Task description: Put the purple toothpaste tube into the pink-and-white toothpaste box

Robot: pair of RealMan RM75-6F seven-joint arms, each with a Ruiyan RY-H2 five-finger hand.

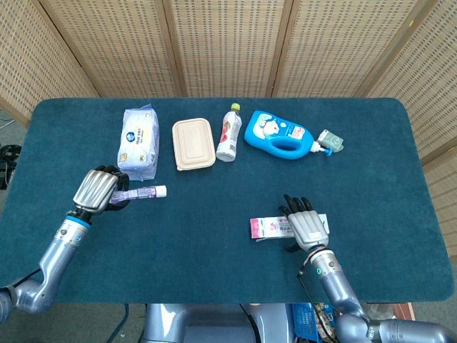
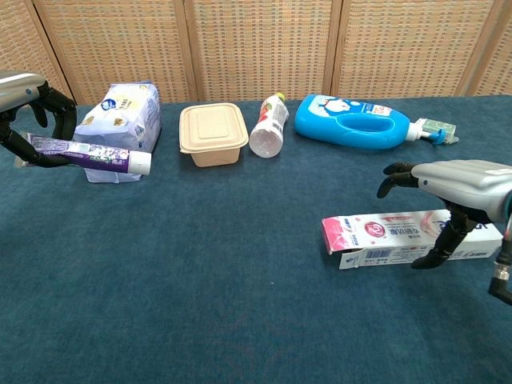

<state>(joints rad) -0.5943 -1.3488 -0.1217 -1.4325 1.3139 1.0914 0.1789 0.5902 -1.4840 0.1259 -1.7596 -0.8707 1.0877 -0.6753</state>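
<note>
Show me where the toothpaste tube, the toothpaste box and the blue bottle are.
tube (image 2: 100, 158), chest view, purple body near the white cap
box (image 2: 376, 234), chest view, pink-and-white top face
blue bottle (image 1: 270, 128), head view, body at the label

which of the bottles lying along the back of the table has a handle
The big blue detergent bottle, with a loop handle in its body. The small clear bottle with the green cap beside it has none.

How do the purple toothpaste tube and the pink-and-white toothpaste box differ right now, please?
The purple toothpaste tube is slim and purple with a white cap; the pink-and-white toothpaste box is a longer carton. The tube is gripped by the left hand; the box lies on the table, with the right hand arched over it. Both lie roughly horizontal.
</note>
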